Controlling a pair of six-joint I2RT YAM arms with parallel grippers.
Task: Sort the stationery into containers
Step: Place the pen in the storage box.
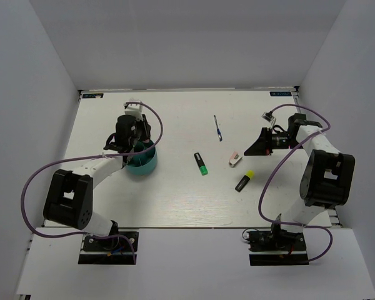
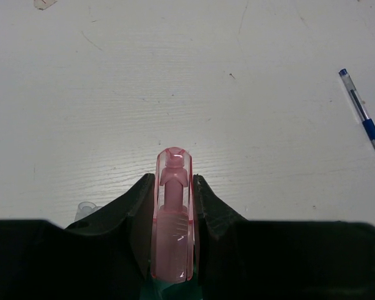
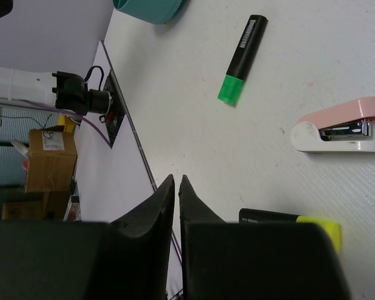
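**A:** Now, from above: which step is in hand?

**B:** A drop, I judge. The left gripper (image 1: 136, 147) hangs over the organiser (image 1: 147, 167) at the left of the table (image 1: 175, 200). What it holds I cannot tell from here. Four things lie loose mid-table: a pen (image 1: 219, 128) farthest, a green highlighter (image 1: 201, 164), a stapler (image 1: 235, 159), and a yellow highlighter (image 1: 244, 182) nearest. The right gripper (image 1: 249, 150) sits just right of the stapler.

**A:** And the left wrist?

**B:** The jaws pinch a pink piece (image 2: 173, 212), clear-cased, lengthwise between the fingers (image 2: 136, 203), with a sliver of teal beneath. The next move, I'd say, is to part the jaws once the piece stands over a compartment. Which compartment it is over, I cannot tell.

**A:** Right wrist?

**B:** Jaws all but closed, only a slit, nothing in it. The stapler lies near, and the yellow highlighter is partly hidden behind the gripper. To take either, it must widen first, then line up along the thing and come down square.
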